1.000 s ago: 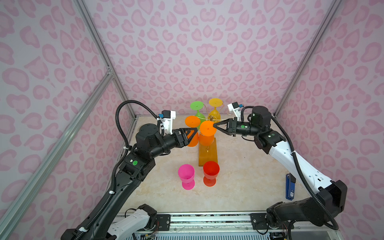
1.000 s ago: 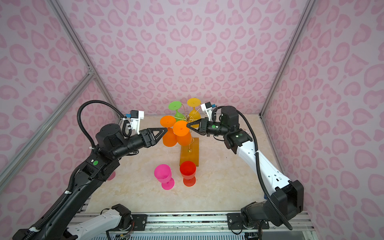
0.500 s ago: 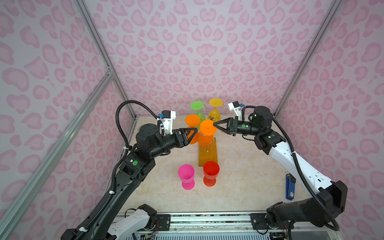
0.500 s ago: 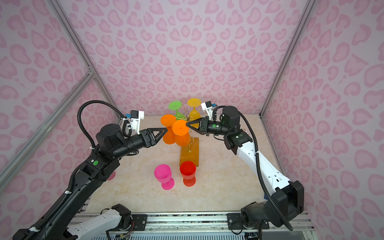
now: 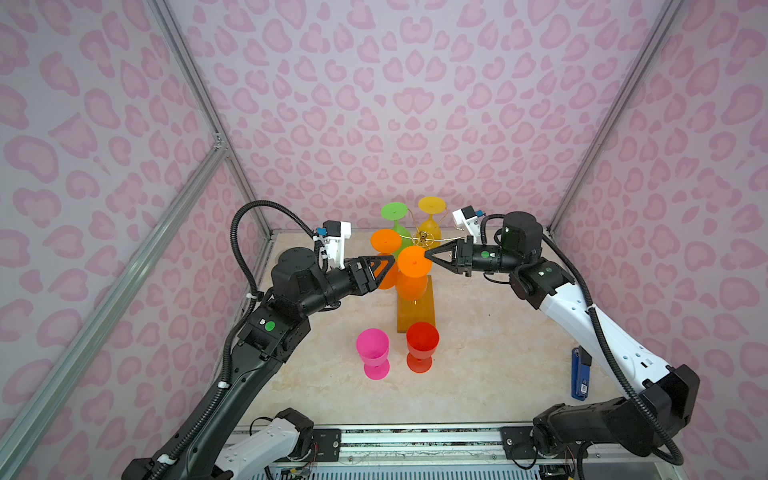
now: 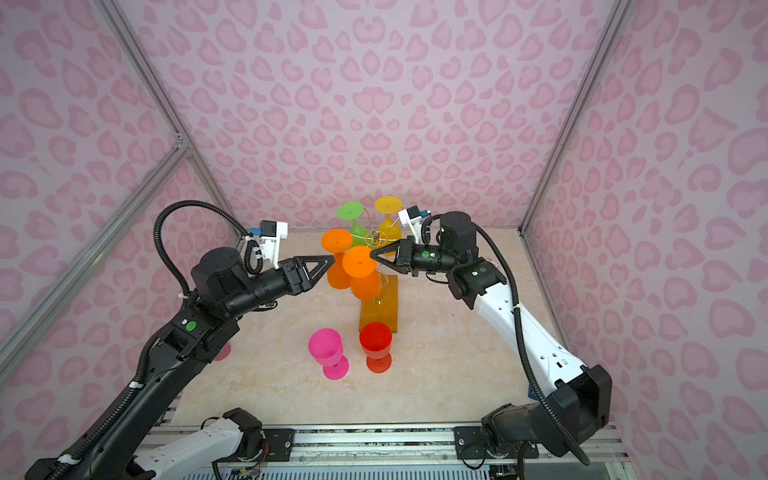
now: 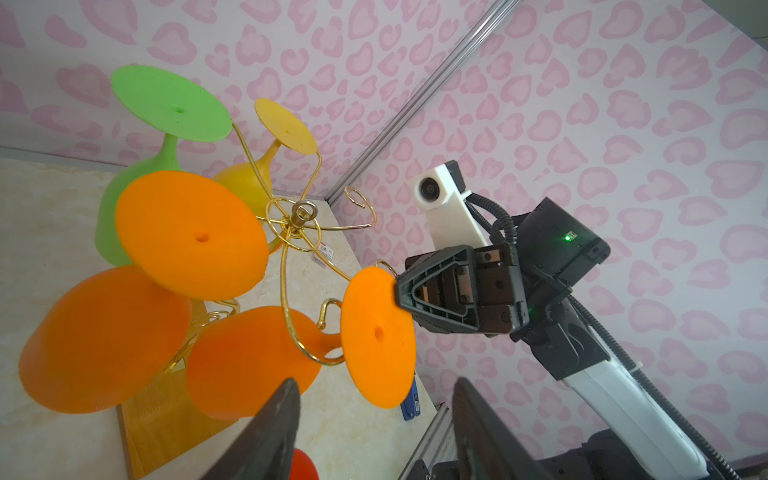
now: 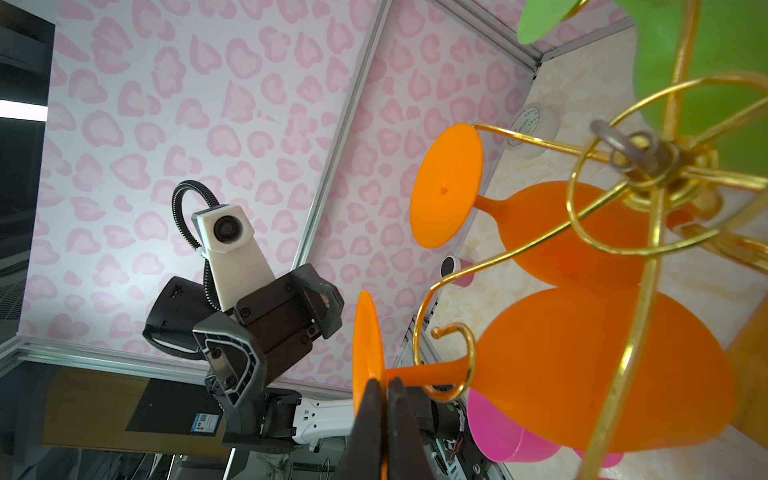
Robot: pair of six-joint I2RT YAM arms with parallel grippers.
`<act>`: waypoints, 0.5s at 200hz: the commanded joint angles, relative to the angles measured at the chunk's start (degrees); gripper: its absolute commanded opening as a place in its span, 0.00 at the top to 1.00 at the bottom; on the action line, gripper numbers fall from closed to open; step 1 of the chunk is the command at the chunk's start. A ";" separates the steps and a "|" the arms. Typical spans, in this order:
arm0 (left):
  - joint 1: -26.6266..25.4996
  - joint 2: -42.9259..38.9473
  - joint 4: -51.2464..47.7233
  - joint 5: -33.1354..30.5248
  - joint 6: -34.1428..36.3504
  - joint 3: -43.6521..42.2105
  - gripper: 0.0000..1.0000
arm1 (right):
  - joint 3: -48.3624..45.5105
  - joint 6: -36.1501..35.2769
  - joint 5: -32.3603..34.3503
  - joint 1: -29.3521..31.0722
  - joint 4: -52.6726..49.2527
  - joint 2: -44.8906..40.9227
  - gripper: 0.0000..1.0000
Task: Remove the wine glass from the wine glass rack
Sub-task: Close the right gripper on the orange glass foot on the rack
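Nearest to me, a pink glass (image 5: 372, 351) and a red glass (image 5: 422, 345) stand upright on the table (image 5: 498, 365), just in front of the wooden base of the wine glass rack (image 5: 415, 311).

Above that base hangs the orange wine glass (image 5: 413, 262) I am working on. It is upside down, with the bowl below, the stem lying in a curled gold arm of the rack, and the round foot on top. My right gripper (image 5: 428, 252) is closed on the thin edge of this foot; the right wrist view shows both fingers pressed together over the rim. My left gripper (image 5: 384, 268) is open and holds nothing. It waits just beside the glass, on the opposite side.

I think this pinch is weak, so the foot can slip out, or the glass can swing, when I pull. The stem must leave through the open end of the curl. With a wrong direction the curl catches the foot, and the rack may tip or slide. A dropped glass would probably hit the two glasses below.

The left fingers are very near the second orange glass (image 5: 386, 241); I cannot tell if they touch it, and a careless move would push it.

Farther back hang the green glass (image 5: 393, 211) and the yellow glass (image 5: 431, 205). Shaking the rack may loosen them too.
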 commanded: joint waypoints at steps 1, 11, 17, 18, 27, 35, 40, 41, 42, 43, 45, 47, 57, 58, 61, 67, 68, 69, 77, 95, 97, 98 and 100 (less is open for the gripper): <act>0.23 -0.63 0.97 -0.42 0.65 -0.26 0.39 | 1.08 -1.07 1.03 0.67 -2.60 0.85 1.00; 0.32 -0.80 0.97 -0.35 0.65 -0.45 0.39 | 1.77 -1.56 1.53 1.04 -3.68 1.30 1.00; 0.32 -0.90 0.95 -0.35 0.65 -0.44 0.39 | 2.13 -1.63 1.72 1.28 -4.06 1.57 1.00; 0.32 -0.92 0.92 -0.35 0.65 -0.46 0.39 | 2.20 -1.63 1.76 1.28 -4.07 1.58 1.00; 0.44 -1.09 0.80 -0.46 0.73 -0.57 0.39 | 2.51 -1.63 1.89 1.70 -4.39 1.91 1.00; 0.54 -1.24 0.54 -0.56 0.82 -0.57 0.39 | 2.90 -1.54 2.06 1.97 -4.47 2.22 1.00; 0.58 -1.28 0.46 -0.61 0.91 -0.63 0.39 | 3.21 -1.54 2.23 2.15 -4.61 2.40 1.00; 0.58 -1.33 0.45 -0.61 0.91 -0.64 0.39 | 3.22 -1.54 2.32 2.19 -4.66 2.44 1.00; 0.58 -1.35 0.45 -0.65 0.91 -0.61 0.39 | 3.32 -1.54 2.41 2.26 -4.68 2.46 1.00; 0.58 -1.36 0.45 -0.68 0.91 -0.63 0.39 | 3.32 -1.54 2.50 2.25 -4.69 2.47 1.00; 0.58 -1.37 0.40 -0.63 0.96 -0.63 0.39 | 3.45 -1.54 2.61 2.22 -4.70 2.54 1.00; 0.63 -1.37 0.43 -0.73 0.99 -0.72 0.39 | 3.53 -1.54 2.71 2.34 -4.70 2.54 1.00; 0.63 -1.55 0.53 -0.70 1.00 -0.78 0.39 | 3.88 -1.45 3.34 2.56 -4.75 2.77 1.00; 0.69 -1.55 0.49 -0.70 1.00 -0.85 0.39 | 3.91 -1.45 3.41 2.57 -4.77 2.80 1.00; 0.75 -1.55 0.53 -0.62 1.00 -0.91 0.39 | 3.98 -1.47 3.46 2.66 -4.86 2.85 1.00; 0.76 -1.57 0.53 -0.67 1.05 -1.00 0.39 | 4.22 -1.47 3.63 2.83 -5.03 3.03 1.00; 0.76 -1.60 0.53 -0.64 1.02 -1.00 0.39 | 4.30 -1.51 3.68 2.84 -5.04 3.06 1.00; 0.76 -1.62 0.53 -0.63 1.06 -1.01 0.39 | 4.29 -1.52 3.75 2.85 -5.05 3.08 1.00; 0.84 -1.72 0.42 -0.55 1.09 -1.10 0.39 | 4.63 -1.50 3.98 3.03 -5.42 3.33 1.00; 0.94 -1.94 0.16 -0.57 1.27 -1.23 0.39 | 5.46 -1.88 4.55 3.15 -6.56 3.70 1.00; 0.94 -1.98 0.18 -0.60 1.27 -1.26 0.39 | 5.55 -1.89 4.66 3.19 -6.66 3.71 1.00; 0.94 -2.03 0.13 -0.56 1.27 -1.27 0.39 | 5.58 -1.93 4.68 3.20 -6.74 3.75 1.00; 0.94 -2.07 0.17 -0.53 1.27 -1.29 0.39 | 5.71 -2.01 4.80 3.22 -6.90 3.72 1.00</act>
